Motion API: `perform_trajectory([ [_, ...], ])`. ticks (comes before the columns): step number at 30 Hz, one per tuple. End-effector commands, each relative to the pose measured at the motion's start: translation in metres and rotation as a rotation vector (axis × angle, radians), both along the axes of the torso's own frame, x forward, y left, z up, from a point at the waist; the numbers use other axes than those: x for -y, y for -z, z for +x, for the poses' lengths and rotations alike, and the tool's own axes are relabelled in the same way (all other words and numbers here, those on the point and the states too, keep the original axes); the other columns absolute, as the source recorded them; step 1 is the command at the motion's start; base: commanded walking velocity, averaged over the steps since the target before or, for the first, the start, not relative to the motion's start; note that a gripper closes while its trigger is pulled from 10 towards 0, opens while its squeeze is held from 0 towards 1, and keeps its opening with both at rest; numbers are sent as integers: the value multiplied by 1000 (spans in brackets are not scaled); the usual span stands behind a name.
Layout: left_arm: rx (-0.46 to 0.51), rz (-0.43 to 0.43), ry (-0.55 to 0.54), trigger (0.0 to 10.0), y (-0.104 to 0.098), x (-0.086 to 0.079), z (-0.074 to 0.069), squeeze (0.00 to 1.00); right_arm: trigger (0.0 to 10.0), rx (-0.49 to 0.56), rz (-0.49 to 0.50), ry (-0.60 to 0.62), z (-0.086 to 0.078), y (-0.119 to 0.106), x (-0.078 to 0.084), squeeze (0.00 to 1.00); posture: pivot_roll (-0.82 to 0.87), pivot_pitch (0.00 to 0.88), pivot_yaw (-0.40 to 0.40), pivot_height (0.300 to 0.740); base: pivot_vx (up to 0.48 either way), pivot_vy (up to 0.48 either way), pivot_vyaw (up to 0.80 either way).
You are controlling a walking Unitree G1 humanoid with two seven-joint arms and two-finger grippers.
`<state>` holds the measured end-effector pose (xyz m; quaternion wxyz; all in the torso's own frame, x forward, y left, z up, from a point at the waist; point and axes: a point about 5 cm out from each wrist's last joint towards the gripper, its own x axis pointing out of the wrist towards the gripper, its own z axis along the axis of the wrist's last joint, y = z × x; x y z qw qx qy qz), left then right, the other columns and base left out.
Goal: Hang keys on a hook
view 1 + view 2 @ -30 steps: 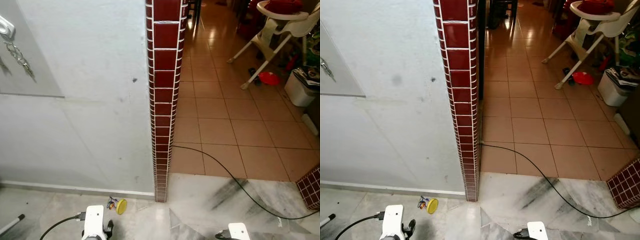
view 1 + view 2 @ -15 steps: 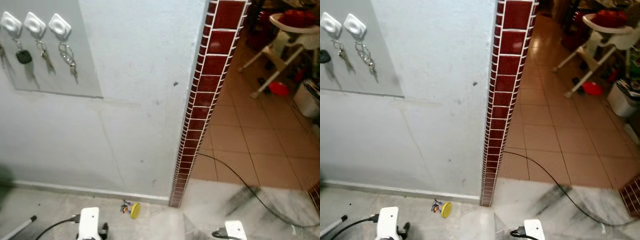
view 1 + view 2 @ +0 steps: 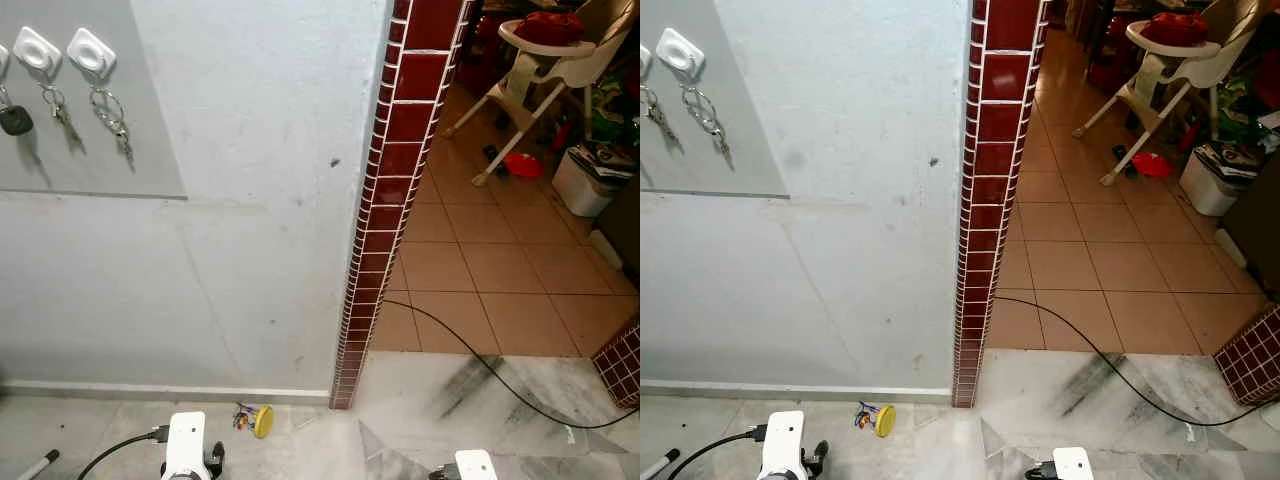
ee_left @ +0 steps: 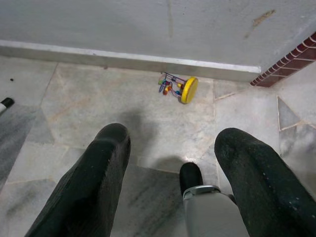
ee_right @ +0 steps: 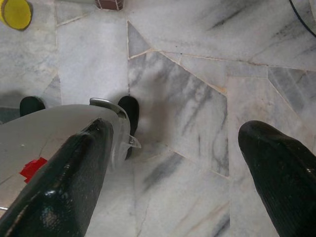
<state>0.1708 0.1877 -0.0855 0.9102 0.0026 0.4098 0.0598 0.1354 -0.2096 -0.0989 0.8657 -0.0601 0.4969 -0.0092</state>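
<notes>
Keys [image 3: 112, 112] were seen hung on white hooks [image 3: 92, 51] high on the grey wall [image 3: 250, 180]. The left gripper [image 4: 173, 168] was held wide apart above marble floor [image 4: 89, 103]; the right gripper [image 5: 177, 163] likewise, empty.

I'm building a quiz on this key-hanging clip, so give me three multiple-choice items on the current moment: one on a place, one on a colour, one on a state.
1. Where does the yellow toy lie?
A. on the floor by the foot of the wall
B. under the high chair
C. on a hook

2. What colour are the tiles of the pillar?
A. white
B. dark red
C. green

3. How do the jaws of the left gripper stand?
A. shut on keys
B. shut on a cable
C. apart, holding nothing

Answers: 1 A, it rests on the marble next to the skirting, near the pillar's base. 2 B, dark red tiles with pale joints. 3 C, the left wrist view shows bare floor between the two black fingers.
</notes>
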Motion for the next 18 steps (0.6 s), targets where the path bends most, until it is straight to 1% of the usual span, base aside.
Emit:
perform_trajectory([
  [1,-7,6,9,10000,0,-1,0,0,10000,-3,0,0,0,0,0,0,-111,48,6,740,0,0,0],
  [18,-3,2,8,10000,0,0,0,0,10000,-12,-7,-11,-1,1,0,0,-109,49,5,740,0,0,0],
])
